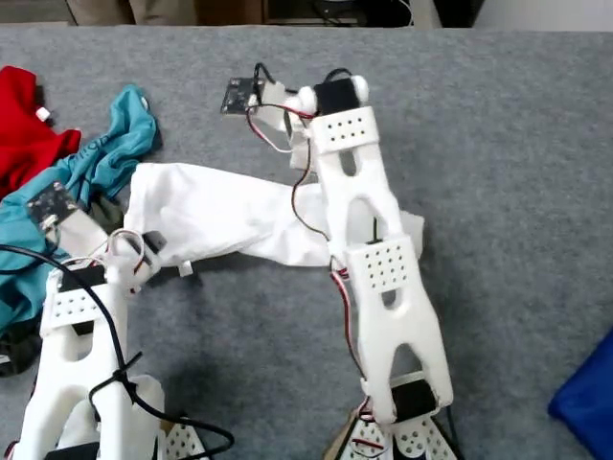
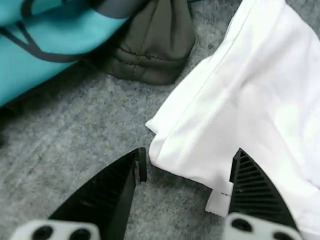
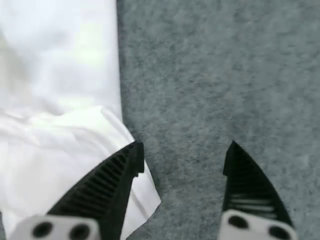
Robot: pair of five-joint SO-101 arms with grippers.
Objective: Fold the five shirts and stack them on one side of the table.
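Left gripper (image 2: 190,162) is spread, straddling an edge of the white shirt (image 2: 260,90). Right gripper (image 3: 185,150) is spread above the table (image 3: 225,75), one finger over the shirt's edge.

A: where's the spread shirt (image 1: 220,216)?
B: mid tabletop (image 1: 498,172), running left to centre. right arm (image 1: 383,278) lies across its right end.
A: the rest?
B: heap of shirts (image 1: 96,163) at the left edge, just beside its left end, behind the left arm (image 1: 81,355). lone shirt (image 1: 586,398) at the right edge, near front, well apart.
A: claws?
B: left claw (image 2: 189,152) straddles the spread shirt's corner. right claw (image 3: 182,150): one finger over the shirt's edge, the other over bare tabletop.
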